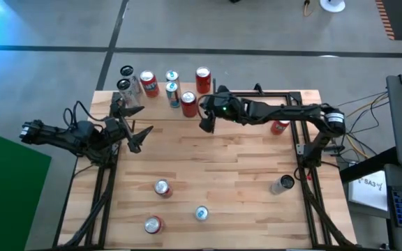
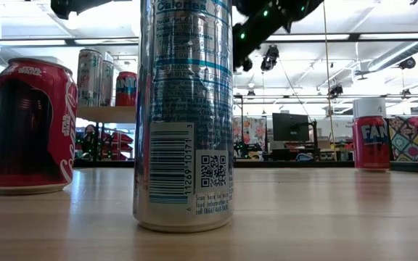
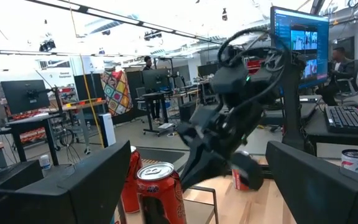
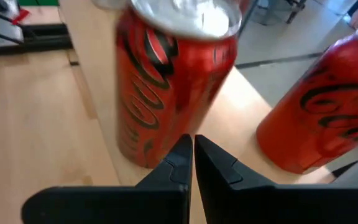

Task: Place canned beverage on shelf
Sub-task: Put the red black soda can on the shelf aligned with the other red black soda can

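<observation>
Tabletop (image 1: 222, 181) carries loose cans. Shelf (image 1: 160, 99) at far edge holds several cans. Right gripper (image 4: 193, 163) closed, empty, just before red can (image 4: 166, 81) on shelf. Left gripper (image 1: 139, 137) wide open, empty, beside shelf.

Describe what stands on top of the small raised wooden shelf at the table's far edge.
Several cans stand upright on the shelf, including red cans and slimmer silver-topped ones. The board beneath them is partly covered.

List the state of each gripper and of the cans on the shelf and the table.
Right gripper: shut, empty, beside the shelf cans.
Left gripper: open, empty, at the table's left side.
Shelf: holds seven upright cans.
Red shelf can: upright, not held.
Table cans: upright, scattered on the near half.
</observation>
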Robot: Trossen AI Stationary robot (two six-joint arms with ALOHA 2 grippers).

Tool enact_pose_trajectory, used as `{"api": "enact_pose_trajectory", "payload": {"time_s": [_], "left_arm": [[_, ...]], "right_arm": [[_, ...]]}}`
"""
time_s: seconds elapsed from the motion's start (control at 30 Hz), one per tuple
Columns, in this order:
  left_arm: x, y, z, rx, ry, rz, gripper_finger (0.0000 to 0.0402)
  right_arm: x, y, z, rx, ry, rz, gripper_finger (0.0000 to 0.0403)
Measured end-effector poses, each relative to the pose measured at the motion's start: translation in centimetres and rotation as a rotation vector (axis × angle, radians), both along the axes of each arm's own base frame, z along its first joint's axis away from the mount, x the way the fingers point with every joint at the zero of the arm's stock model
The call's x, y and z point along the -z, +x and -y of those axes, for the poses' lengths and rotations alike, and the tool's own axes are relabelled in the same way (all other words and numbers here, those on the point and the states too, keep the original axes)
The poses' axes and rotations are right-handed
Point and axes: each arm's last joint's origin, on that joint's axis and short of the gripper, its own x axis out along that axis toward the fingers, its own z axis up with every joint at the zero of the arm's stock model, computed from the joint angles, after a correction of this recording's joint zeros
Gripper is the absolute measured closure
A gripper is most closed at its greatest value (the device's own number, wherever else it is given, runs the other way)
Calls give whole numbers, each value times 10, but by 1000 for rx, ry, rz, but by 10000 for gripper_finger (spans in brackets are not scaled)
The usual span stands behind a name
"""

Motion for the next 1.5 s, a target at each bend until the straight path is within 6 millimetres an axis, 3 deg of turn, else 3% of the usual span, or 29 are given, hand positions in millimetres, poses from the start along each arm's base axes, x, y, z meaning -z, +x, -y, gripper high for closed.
{"api": "enact_pose_trajectory", "payload": {"time_s": [0.2, 1.5], "left_arm": [[0, 0, 0, 0, 0, 0, 43], [-2, 0, 0, -5, 14, 10, 43]], "right_arm": [[14, 8, 5, 8, 7, -11, 394], [14, 11, -2, -31, 37, 13, 394]]}}
